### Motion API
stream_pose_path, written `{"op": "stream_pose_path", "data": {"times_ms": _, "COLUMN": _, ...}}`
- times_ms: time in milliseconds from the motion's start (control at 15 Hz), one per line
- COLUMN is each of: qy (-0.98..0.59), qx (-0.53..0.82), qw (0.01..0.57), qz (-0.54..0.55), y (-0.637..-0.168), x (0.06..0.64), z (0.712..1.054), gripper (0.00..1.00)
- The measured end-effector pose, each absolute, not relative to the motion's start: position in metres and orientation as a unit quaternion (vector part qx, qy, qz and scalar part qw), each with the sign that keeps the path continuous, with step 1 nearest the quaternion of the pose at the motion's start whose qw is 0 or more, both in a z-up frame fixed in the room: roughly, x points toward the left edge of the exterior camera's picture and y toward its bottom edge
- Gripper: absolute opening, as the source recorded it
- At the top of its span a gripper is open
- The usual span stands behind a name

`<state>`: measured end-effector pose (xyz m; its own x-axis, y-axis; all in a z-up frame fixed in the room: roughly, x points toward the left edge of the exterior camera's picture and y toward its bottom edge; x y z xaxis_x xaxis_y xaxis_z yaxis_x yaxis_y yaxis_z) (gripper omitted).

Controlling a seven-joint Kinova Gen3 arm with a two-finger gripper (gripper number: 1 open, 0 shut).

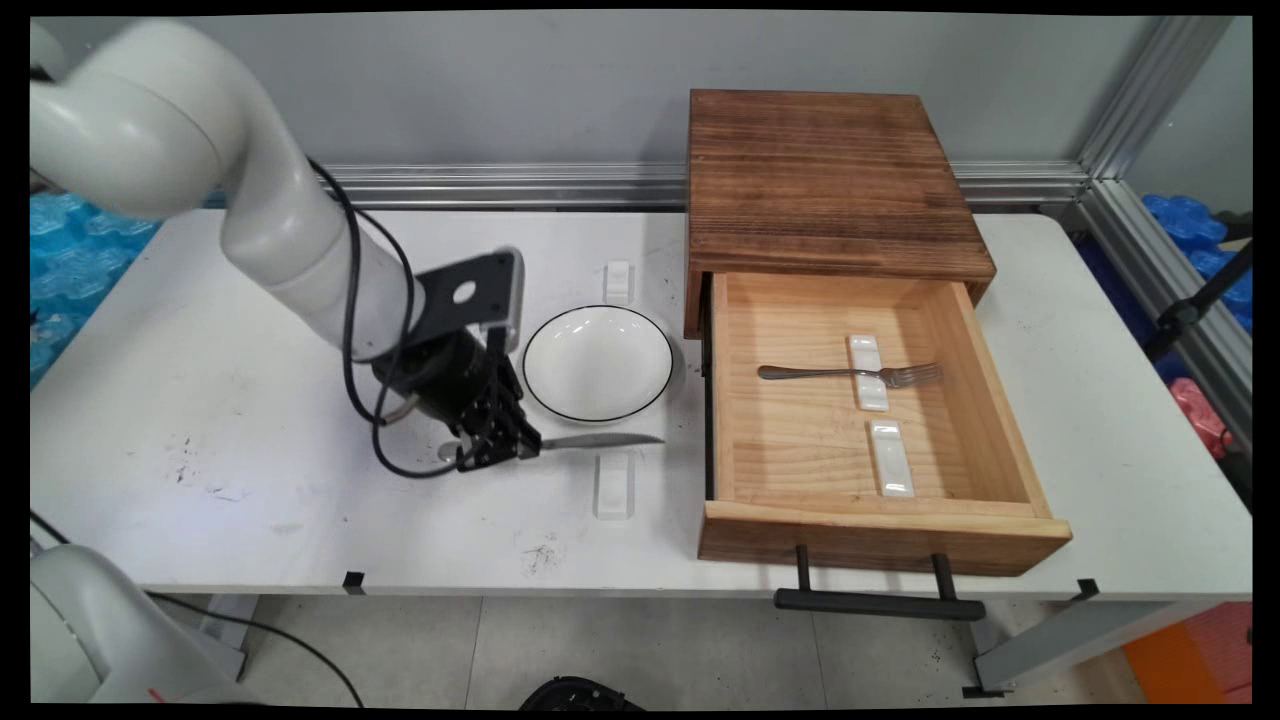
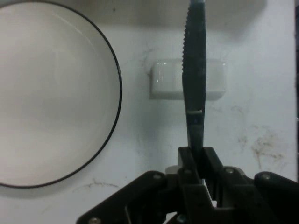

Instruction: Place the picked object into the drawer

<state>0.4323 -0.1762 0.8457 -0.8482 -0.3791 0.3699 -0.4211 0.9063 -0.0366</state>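
My black gripper [image 1: 522,447] is shut on a metal knife [image 1: 600,440], holding it by the handle just above the table. The blade points right, over a white cutlery rest [image 1: 613,485]. In the hand view the gripper [image 2: 196,156] clamps the knife [image 2: 195,70], whose serrated blade runs up across the white rest [image 2: 168,80]. A white bowl with a black rim [image 1: 598,362] stands just behind the knife; the same bowl [image 2: 46,93] fills the hand view's left.
An open wooden drawer [image 1: 735,400] under a wooden box [image 1: 825,180] stands on the right. In it a fork [image 1: 850,374] lies across one white rest [image 1: 866,350], with a second white rest [image 1: 890,458] nearer the front. Another rest [image 1: 618,282] lies behind the bowl.
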Motion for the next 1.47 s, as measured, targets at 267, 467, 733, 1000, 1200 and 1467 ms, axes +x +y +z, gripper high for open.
{"op": "stream_pose_path", "data": {"times_ms": 267, "qy": -0.96, "qx": 0.203, "qw": 0.182, "qz": 0.064, "y": -0.178, "x": 0.417, "z": 0.892, "gripper": 0.0}}
{"op": "stream_pose_path", "data": {"times_ms": 467, "qy": -0.96, "qx": 0.198, "qw": 0.185, "qz": 0.07, "y": -0.184, "x": 0.397, "z": 0.922, "gripper": 0.0}}
{"op": "stream_pose_path", "data": {"times_ms": 733, "qy": -0.958, "qx": 0.196, "qw": 0.193, "qz": 0.08, "y": -0.2, "x": 0.357, "z": 0.953, "gripper": 0.0}}
{"op": "stream_pose_path", "data": {"times_ms": 1000, "qy": -0.957, "qx": 0.199, "qw": 0.193, "qz": 0.088, "y": -0.225, "x": 0.301, "z": 0.964, "gripper": 0.0}}
{"op": "stream_pose_path", "data": {"times_ms": 1200, "qy": -0.957, "qx": 0.201, "qw": 0.189, "qz": 0.094, "y": -0.246, "x": 0.257, "z": 0.958, "gripper": 0.0}}
{"op": "stream_pose_path", "data": {"times_ms": 1467, "qy": -0.957, "qx": 0.205, "qw": 0.178, "qz": 0.098, "y": -0.274, "x": 0.202, "z": 0.938, "gripper": 0.0}}
